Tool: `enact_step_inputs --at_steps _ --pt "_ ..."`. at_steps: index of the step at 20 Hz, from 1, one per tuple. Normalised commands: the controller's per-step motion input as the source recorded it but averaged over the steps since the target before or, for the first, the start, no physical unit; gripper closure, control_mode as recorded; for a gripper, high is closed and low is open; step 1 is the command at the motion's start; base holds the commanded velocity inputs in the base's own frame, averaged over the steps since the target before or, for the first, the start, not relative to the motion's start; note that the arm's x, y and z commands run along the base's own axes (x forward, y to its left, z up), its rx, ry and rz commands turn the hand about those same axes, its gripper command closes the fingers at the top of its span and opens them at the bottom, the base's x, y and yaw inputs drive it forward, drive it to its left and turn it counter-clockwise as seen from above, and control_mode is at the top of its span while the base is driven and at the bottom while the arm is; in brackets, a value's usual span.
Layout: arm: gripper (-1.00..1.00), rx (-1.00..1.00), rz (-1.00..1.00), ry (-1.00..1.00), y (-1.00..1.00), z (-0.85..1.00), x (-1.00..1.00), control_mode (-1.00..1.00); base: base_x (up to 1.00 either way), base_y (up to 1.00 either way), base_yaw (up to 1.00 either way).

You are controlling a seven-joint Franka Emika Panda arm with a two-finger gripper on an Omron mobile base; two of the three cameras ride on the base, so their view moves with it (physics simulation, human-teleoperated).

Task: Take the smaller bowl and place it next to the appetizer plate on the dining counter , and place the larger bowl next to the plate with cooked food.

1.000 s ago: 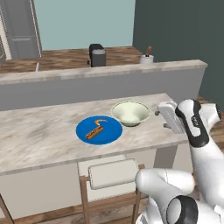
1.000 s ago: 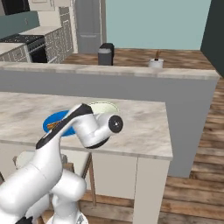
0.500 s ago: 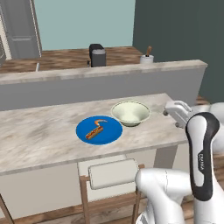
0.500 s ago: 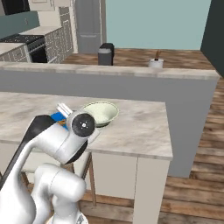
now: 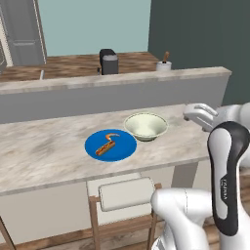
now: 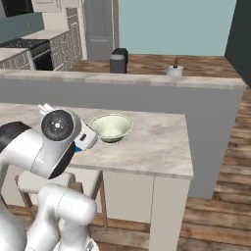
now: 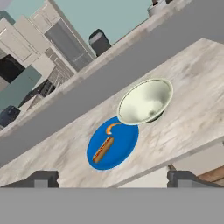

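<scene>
Where the marbled top narrows toward its right end, we log the scene like this:

Larger bowl: we see the larger bowl (image 5: pixel 146 126) (image 6: pixel 111 127) (image 7: pixel 145 101) standing upright on the dining counter (image 5: pixel 44 146) (image 6: pixel 157 147) (image 7: pixel 197 105). It is cream-white and flared, and we find nothing inside it.

Blue plate: just left of the bowl and a little nearer lies a round blue plate (image 5: pixel 111 145) (image 7: pixel 113 143). In the hand view its rim meets the bowl's edge. On it we see cooked food (image 5: pixel 107 144) (image 7: pixel 105 144), an orange-brown strip with a curved piece at its far end.

Gripper: we see the gripper (image 5: pixel 197 113) (image 7: pixel 113 179) raised in front of the counter, to the right of the bowl and apart from it. Its dark fingertips (image 7: pixel 43 178) stand wide apart in the hand view and hold nothing. The bowl and the plate lie between and beyond them.

Far ledge: behind the counter runs a higher grey wall with a pale top (image 5: pixel 117 80) (image 6: pixel 147 81). On it we see a dark appliance (image 5: pixel 108 61) (image 6: pixel 118 60) (image 7: pixel 99 42), and further right a small white cup (image 5: pixel 163 64) (image 6: pixel 174 69) with something brown sticking out.

Stool: we see a pale padded stool (image 5: pixel 127 193) tucked against the near side of the counter, under the plate.

Kitchen: far left in the right base view we see a stove (image 6: pixel 37 51) and cream cabinets.
</scene>
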Motion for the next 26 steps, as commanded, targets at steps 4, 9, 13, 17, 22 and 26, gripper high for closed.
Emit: enact_step_inputs --at_steps 4,9,13,17,22,26 --pt "-1.0 -0.15 0.0 -0.1 0.0 0.36 -0.51 -1.0 0.0 0.0 0.0" --pt "-1.0 0.0 0.0 0.0 0.0 0.0 0.0 1.0 -0.99 -0.42 0.0" --pt "-1.0 0.0 0.0 0.0 0.0 0.0 0.0 1.0 -0.75 -1.0 0.01" --pt "-1.0 0.0 0.0 0.0 0.0 0.0 0.0 1.0 -0.08 -1.0 0.0" --pt "-1.0 0.0 0.0 0.0 0.0 0.0 0.0 1.0 0.12 -1.0 0.0" --pt "-1.0 0.0 0.0 0.0 0.0 0.0 0.0 1.0 0.46 -1.0 0.05"
